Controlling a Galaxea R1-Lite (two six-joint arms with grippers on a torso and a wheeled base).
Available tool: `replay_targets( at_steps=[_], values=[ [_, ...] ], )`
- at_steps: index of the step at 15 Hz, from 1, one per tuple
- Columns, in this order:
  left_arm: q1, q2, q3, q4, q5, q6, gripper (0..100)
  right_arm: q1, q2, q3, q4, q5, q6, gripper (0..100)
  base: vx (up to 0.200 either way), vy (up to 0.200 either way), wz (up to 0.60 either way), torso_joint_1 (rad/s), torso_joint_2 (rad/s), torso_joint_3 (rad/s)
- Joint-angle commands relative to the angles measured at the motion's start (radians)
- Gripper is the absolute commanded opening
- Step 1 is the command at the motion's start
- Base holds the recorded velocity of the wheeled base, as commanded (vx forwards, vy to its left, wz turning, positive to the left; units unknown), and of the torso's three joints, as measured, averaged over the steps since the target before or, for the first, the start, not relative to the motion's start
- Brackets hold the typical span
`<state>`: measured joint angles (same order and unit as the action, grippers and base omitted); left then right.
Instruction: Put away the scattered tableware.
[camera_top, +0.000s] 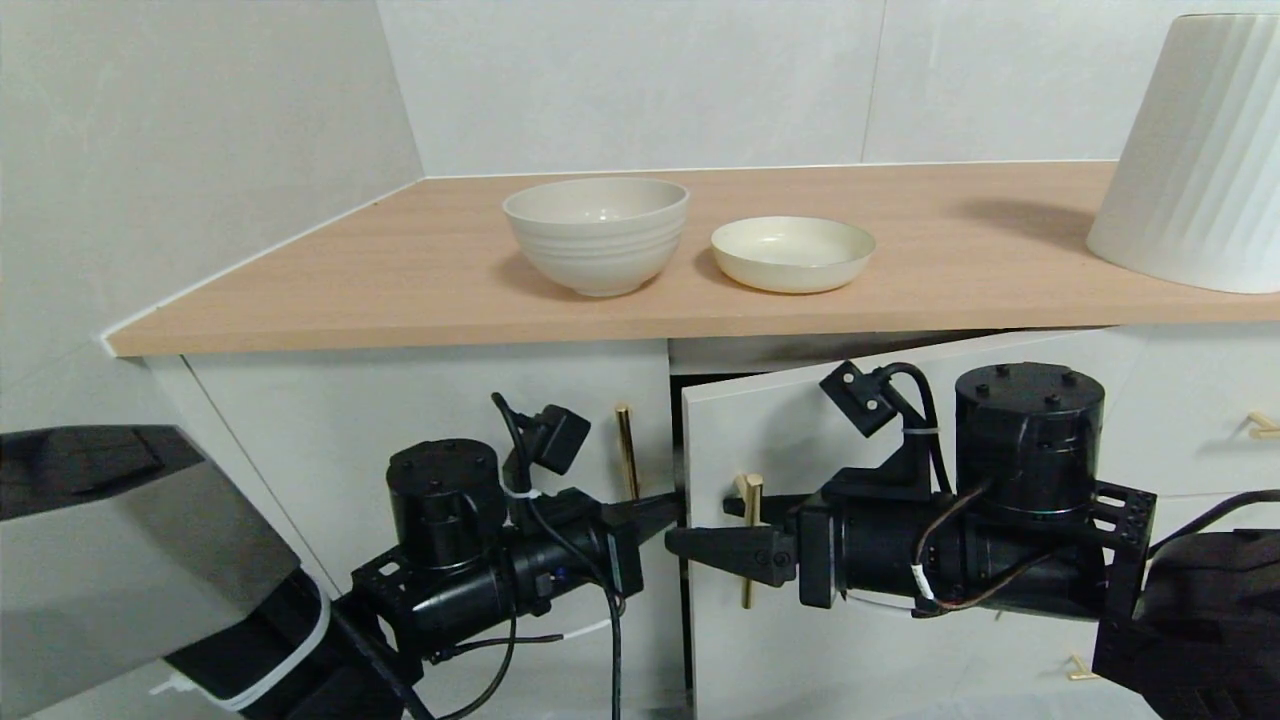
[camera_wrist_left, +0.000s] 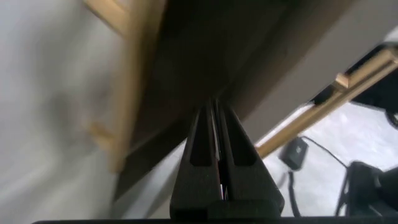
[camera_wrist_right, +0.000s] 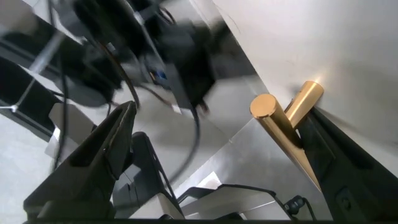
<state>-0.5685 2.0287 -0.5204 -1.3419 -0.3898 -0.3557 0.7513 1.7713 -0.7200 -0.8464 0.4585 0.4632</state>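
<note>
Two pieces of tableware stand on the light wooden counter (camera_top: 960, 250), side by side and just apart. One is a deep cream bowl with ribbed sides (camera_top: 597, 232). The other, to the robot's right of it, is a shallow pale-yellow dish (camera_top: 792, 252). Both sit upright, near the counter's front edge. Well apart from them, at the counter's far right end, stands one tall white ribbed shade-like object (camera_top: 1195, 150).

Below the counter are white cabinet fronts with four slim brass handles in the head view. One is on the left door (camera_top: 627, 448), one on the right door (camera_top: 750, 535), and two smaller ones are farther right (camera_top: 1262, 425) (camera_top: 1080, 670). The white right-hand cabinet door (camera_top: 800, 640) hangs ajar, with a dark gap along its top and inner edge.

The right gripper (camera_top: 700, 527) is level with that door's handle. Its fingers (camera_wrist_right: 106, 155) are spread wide with the handle between them, the brass bar lying against one finger and not clamped.

The left gripper (camera_top: 665, 508) points at the gap between the two doors. Its fingers (camera_wrist_left: 202, 149) are pressed flat together, holding nothing.
</note>
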Motion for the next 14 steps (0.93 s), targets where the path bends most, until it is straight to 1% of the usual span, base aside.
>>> replay_targets(
  at_steps=[1,4,6,10,14],
  values=[
    [-0.016,0.033,0.000,-0.002,-0.001,0.000,0,0.000,-0.001,0.002,0.000,0.002,0.000,100,0.000,0.000,0.00,0.000,0.00,0.000],
    [-0.025,0.031,0.000,-0.026,-0.001,0.000,0,0.000,-0.001,0.011,0.000,0.002,-0.003,100,0.000,0.000,0.00,0.000,0.00,0.000],
    [-0.042,0.028,0.002,-0.034,0.000,0.000,0,0.000,-0.003,0.030,-0.003,0.002,-0.009,100,0.000,0.000,0.00,0.000,0.00,0.000],
    [-0.045,0.028,-0.001,-0.037,-0.001,0.000,0,-0.003,-0.016,0.051,-0.013,-0.001,-0.040,100,0.000,0.000,0.00,0.000,0.00,0.000],
    [-0.070,0.024,-0.016,-0.037,-0.008,0.001,0,-0.021,-0.056,0.120,-0.013,-0.006,-0.047,100,0.000,0.000,0.00,0.000,0.00,0.000]
  ],
)
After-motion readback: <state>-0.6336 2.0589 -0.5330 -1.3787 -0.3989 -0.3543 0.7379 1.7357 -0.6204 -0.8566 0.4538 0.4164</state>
